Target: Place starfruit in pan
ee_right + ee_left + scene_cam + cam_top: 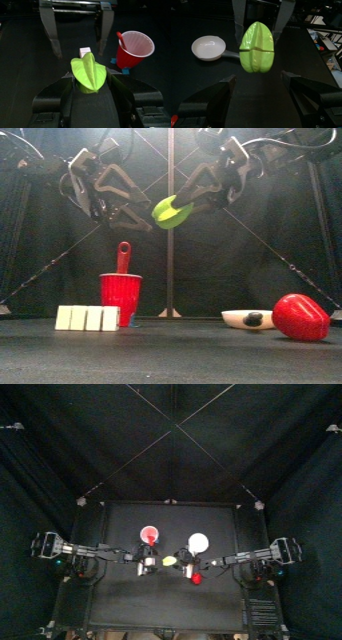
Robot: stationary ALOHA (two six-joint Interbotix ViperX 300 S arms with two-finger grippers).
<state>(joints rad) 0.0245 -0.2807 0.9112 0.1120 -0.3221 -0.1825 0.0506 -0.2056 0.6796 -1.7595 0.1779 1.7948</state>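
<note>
Black cloth curtains close the pen on every side, and crossed struts show against them behind the arms. The surface (134, 589) is black and matt, small in the top view.

The starfruit (171, 210) is off the surface, in mid-air between the two arms, well above the other items. It is yellow-green, glossy and waxy, with raised lengthwise ribs meeting at a tapered end. In the front view its long axis is tilted, one end lower toward the left arm and the other higher toward the right arm. In the right wrist view that axis lies along the jaws, the tapered end pointing toward the opposite arm.

The right end effector (90, 82) grips the starfruit with one jaw on each flank, spread wide to take its girth. The left end effector (258, 82) faces it with jaws spread wide, holding nothing. Its tips sit either side of the near end of the fruit, and contact cannot be confirmed.

The pan (209, 47) is a small round white dish, smooth, with a short handle. It rests on the surface beneath and to one side of the fruit. In the front view a small dark spot shows at its rim.

Also on the surface:
- a ribbed red plastic cup (120, 293) with a red utensil standing in it
- a row of small white blocks (87, 317) just beside the cup
- a shiny red rounded object (301, 316) beside the pan
</note>
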